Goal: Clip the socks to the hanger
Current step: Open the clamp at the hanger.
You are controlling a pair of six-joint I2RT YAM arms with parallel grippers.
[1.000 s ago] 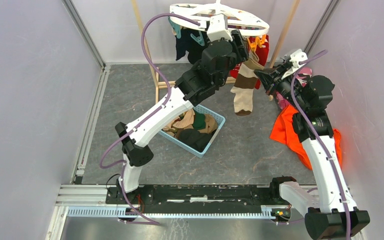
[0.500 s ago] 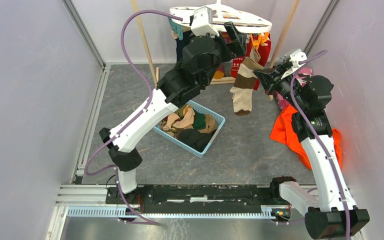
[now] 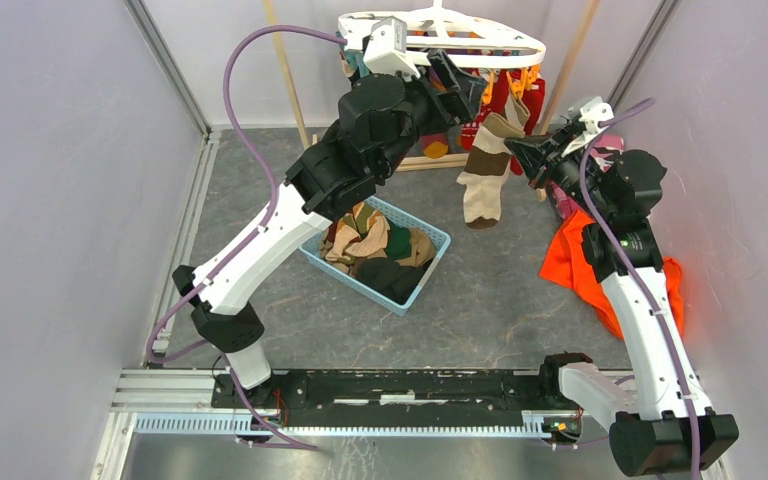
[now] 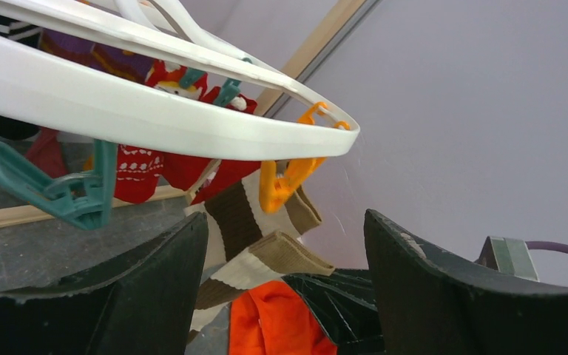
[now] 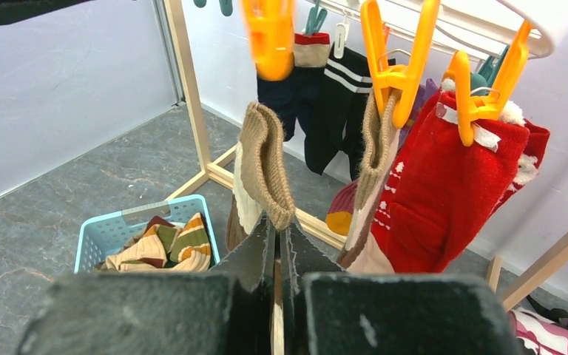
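Under the hanger (image 3: 520, 47) rim, right gripper (image 5: 277, 229) is clamped on the cuff of a striped sock (image 5: 266, 163), just below an orange clip (image 4: 285, 177) that looks empty. Left gripper (image 4: 285, 222) gapes wide beside that clip, not touching. Best approach, I judge: left squeezes the clip open, right lifts the cuff deep inside. Red socks (image 5: 458, 192) crowd alongside; the basket (image 3: 428, 275) sits well below.

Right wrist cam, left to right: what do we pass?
Light blue plastic basket → beige-brown striped sock pinched in the right claw → black sock with white stripes → red sock with white pattern.
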